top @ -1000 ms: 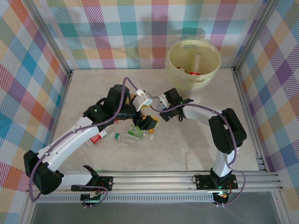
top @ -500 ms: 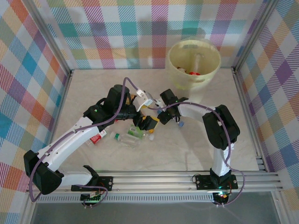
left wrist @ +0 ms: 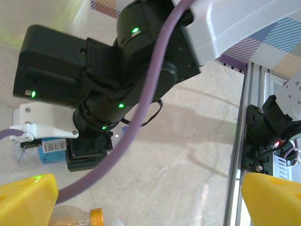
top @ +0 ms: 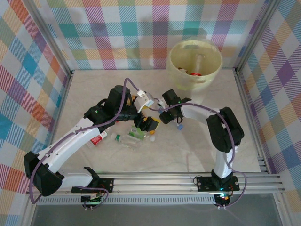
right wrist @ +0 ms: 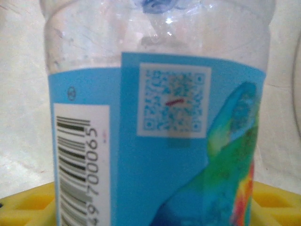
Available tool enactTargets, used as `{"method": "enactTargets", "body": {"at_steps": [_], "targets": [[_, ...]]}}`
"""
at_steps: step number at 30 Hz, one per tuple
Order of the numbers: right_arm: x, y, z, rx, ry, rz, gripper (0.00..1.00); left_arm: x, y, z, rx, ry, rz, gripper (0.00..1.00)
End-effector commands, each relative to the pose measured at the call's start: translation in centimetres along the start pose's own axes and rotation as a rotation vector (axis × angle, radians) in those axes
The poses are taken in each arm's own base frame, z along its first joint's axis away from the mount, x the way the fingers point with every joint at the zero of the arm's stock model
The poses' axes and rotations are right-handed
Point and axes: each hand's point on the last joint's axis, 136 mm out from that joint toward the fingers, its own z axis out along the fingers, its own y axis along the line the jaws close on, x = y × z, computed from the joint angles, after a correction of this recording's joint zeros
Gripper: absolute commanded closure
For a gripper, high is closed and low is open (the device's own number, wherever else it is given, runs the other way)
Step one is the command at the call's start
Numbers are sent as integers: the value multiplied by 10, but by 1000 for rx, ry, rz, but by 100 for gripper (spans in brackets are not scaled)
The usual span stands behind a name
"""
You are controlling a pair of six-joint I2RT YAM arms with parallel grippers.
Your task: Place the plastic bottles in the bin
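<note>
Right wrist: right gripper (right wrist: 153,200) pinches blue-label bottle (right wrist: 155,117); left gripper (left wrist: 150,197) spread; bare tabletop (top: 188,141) toward bin (top: 189,83).

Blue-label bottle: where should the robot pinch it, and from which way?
Around the labelled middle of the blue-label bottle, coming down from above. It seems to lie sideways on the table, and the label band is straight and even, so the yellow fingers of the right gripper can straddle it.

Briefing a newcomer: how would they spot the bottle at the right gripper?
From the pale-yellow bin, come nearer to the right gripper. The clear bottle at its fingers has a blue barcoded label; the neighbouring bottle has a green one.
</note>
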Motion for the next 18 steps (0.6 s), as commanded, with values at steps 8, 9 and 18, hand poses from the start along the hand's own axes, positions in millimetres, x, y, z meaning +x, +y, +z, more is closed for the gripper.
{"method": "enactTargets", "body": {"at_steps": [8, 9, 18], "targets": [[-38, 16, -85, -121, -242, 130, 34, -25, -3, -19, -57, -116, 53, 0], [-41, 18, -93, -136, -262, 135, 34, -26, -3, -21, -64, -123, 56, 0], [-82, 29, -176, -272, -461, 176, 34, -31, 2, -31, -122, -174, 65, 0]]}}
